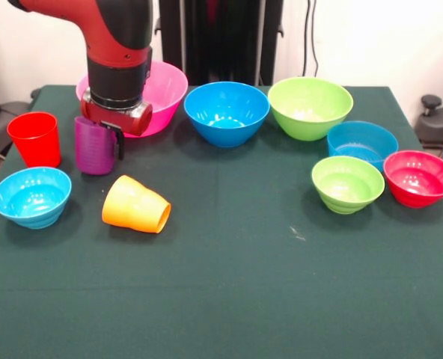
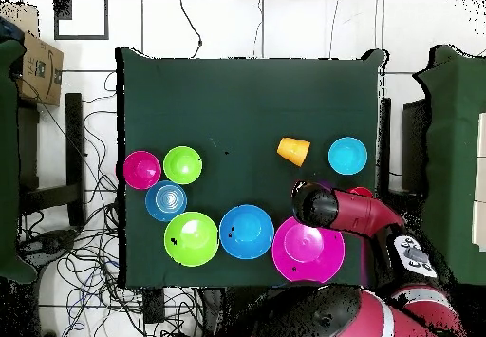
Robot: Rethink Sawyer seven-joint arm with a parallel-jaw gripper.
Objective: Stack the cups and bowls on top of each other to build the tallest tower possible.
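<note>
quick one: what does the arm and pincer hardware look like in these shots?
Single arm: glossy red shell with black sections, thick rounded links. The wrist ends in a black cylinder above a red and silver collar. The pincer below it shows a thin dark finger. From overhead, the arm is red with a black end, and the base carries a white panel with dark markings. No loose cables visible on it.

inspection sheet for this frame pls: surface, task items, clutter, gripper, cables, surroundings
Surface: dark green cloth-covered table.
Cups: red cup and purple cup upright; orange cup on its side.
Bowls: pink bowl, mid blue bowl, mid green bowl, small blue bowl, small green bowl, red bowl, light blue bowl; all upright, none stacked.
Clutter: nothing seen on the table.
Gripper: gripper at the purple cup's rim; open or shut unclear.
Cables: loose cables on the floor.
Surroundings: cardboard box off the table.
</note>
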